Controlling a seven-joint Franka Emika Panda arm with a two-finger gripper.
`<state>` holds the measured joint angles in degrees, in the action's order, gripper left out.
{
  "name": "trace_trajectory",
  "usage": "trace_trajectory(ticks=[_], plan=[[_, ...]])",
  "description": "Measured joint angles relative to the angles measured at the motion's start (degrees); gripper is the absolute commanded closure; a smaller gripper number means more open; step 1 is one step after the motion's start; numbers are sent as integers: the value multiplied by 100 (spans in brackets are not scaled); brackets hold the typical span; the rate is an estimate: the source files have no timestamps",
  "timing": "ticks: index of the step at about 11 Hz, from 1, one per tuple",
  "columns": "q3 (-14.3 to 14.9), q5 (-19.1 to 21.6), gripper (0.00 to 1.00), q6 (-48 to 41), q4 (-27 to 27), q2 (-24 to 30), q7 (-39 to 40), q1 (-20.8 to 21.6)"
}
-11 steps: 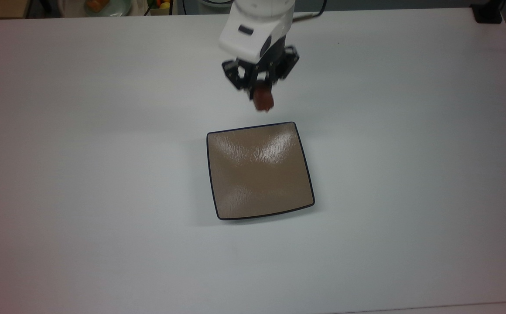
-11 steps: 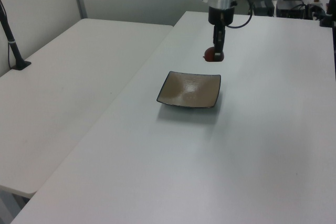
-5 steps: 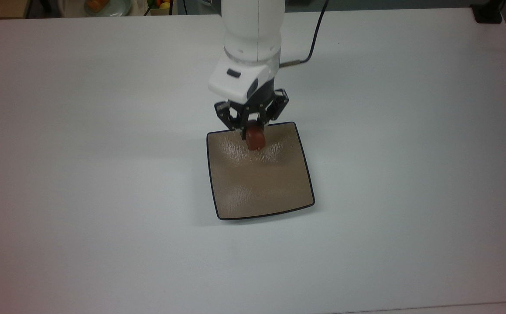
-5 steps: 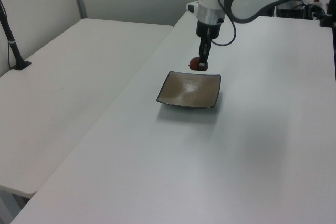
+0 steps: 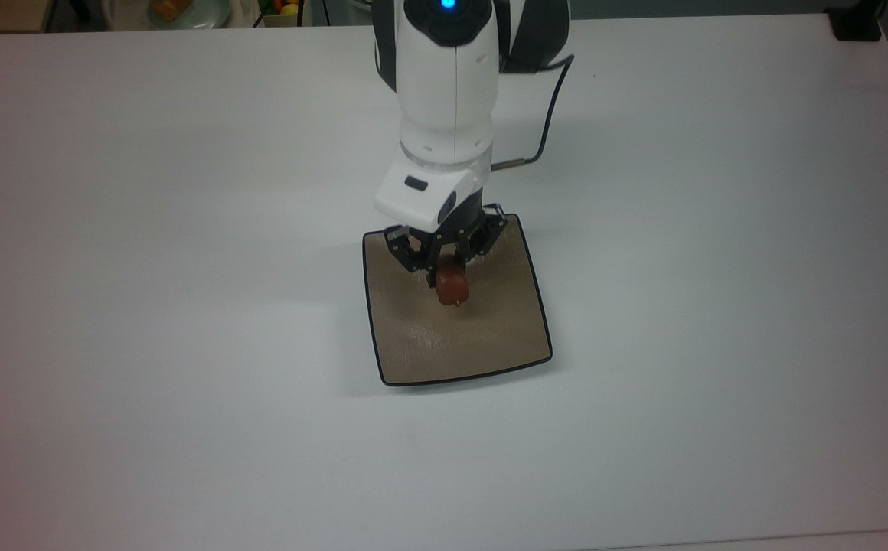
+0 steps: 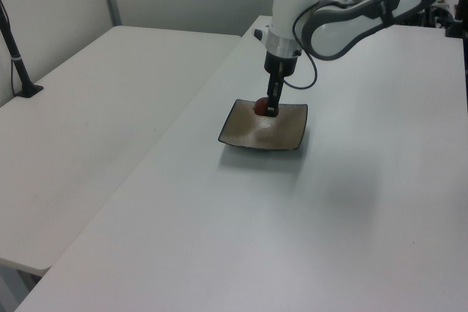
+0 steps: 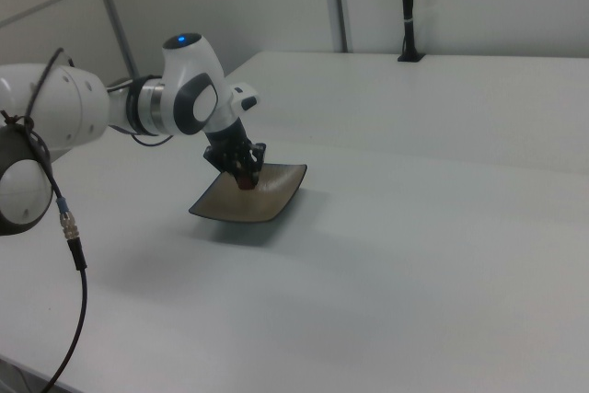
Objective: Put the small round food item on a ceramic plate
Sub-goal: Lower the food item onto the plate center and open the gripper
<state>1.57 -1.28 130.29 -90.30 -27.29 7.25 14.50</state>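
In the top view, the white tabletop (image 5: 145, 306) carries one item near its centre: the square tan-brown ceramic plate (image 5: 482, 344) with a thin dark rim. A pale round dish holding orange food (image 5: 184, 11) lies beyond the tabletop's far edge, at the top view's far left, well apart from the plate. The white robot arm (image 5: 452, 84) reaches in from the far side, with a blue indicator light on its upper segment and a black cable (image 5: 547, 122) looping off to the top view's right. The hand (image 5: 450, 274) points downward over the far half of the plate, its two black fingers closed on the small round food item (image 5: 452, 288), a dark reddish-brown glossy lump that protrudes below the fingertips. The item sits over the plate's inner surface, slightly toward the far side of its centre; whether it touches the glaze cannot be told. In the left view, the hand (image 6: 268, 107) holds the item (image 6: 261, 107) over the far part of the plate (image 6: 256, 134). A second white table (image 6: 88, 107) stands at the left view's left, with a black post (image 6: 18, 63) mounted on it. In the right view, the hand (image 7: 245, 176) and item (image 7: 245, 180) sit over the plate (image 7: 262, 202), whose corners curve upward.
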Motion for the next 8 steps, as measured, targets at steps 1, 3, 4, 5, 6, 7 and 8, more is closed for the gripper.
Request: trace_trajectory(ticks=[1, 3, 4, 5, 6, 7, 8], plan=[[-9, 0, 65, 152, 0, -108, 0, 4], [-21, 0, 64, 346, 2, -254, 0, 14], [-23, 0, 64, 374, 4, -315, 0, 18], [-25, 0, 57, 375, 5, -366, 0, 20], [-27, 0, 39, 376, 5, -417, 0, 24], [-31, 0, 20, 456, 6, -459, 0, 28], [-33, 0, 6, 599, 6, -487, 0, 33]])
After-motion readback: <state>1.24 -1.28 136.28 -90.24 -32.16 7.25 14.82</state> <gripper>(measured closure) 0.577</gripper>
